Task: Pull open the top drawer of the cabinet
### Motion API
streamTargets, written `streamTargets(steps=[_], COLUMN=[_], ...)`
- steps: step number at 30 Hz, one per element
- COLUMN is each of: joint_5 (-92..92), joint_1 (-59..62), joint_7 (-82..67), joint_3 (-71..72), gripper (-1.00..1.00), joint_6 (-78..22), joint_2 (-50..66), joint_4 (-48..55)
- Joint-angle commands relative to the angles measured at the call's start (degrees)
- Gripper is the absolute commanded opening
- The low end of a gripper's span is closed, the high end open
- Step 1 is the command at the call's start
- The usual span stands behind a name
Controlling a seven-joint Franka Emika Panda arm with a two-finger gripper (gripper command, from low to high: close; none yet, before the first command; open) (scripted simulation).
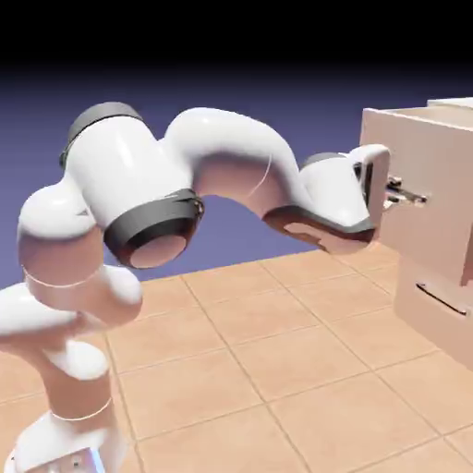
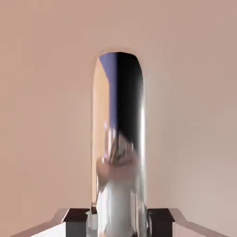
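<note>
The pale beige cabinet (image 1: 454, 333) stands at the right edge of the exterior view. Its top drawer (image 1: 434, 152) juts out toward the arm, its front standing proud of the lower drawer's front. My gripper (image 1: 405, 193) reaches level against that front, shut on the drawer's bar handle (image 1: 416, 197). In the hand view the shiny metal handle (image 2: 121, 139) runs up the middle, large, against the beige drawer front (image 2: 46, 92). It is clamped between the dark fingertips (image 2: 76, 217) of the gripper (image 2: 119, 221) at the bottom edge.
Below the top drawer sits a lower drawer with a like dark bar handle (image 1: 442, 301). The tan tiled floor (image 1: 277, 369) spreads between the robot's base and the cabinet. The white arm (image 1: 222, 175) arches across the picture's middle.
</note>
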State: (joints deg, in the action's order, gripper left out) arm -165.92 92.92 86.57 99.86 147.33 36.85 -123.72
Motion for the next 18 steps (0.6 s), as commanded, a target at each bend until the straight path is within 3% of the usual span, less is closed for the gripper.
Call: streamTargets(steps=[1,15,16,18], joint_5=[-0.1,0.1,0.1,0.7], joint_1=[2.1,29.8,29.8,31.8], joint_7=[0.5,6.6,6.6,5.5], joint_3=[1.7,25.3,25.3,26.9], gripper=[-1.0,-1.0,1.0,1.0], joint_6=[-0.2,0.1,0.1,0.2], joint_2=[-0.2,0.2,0.2,2.1], joint_4=[-1.4,-17.2,-17.2,-19.2])
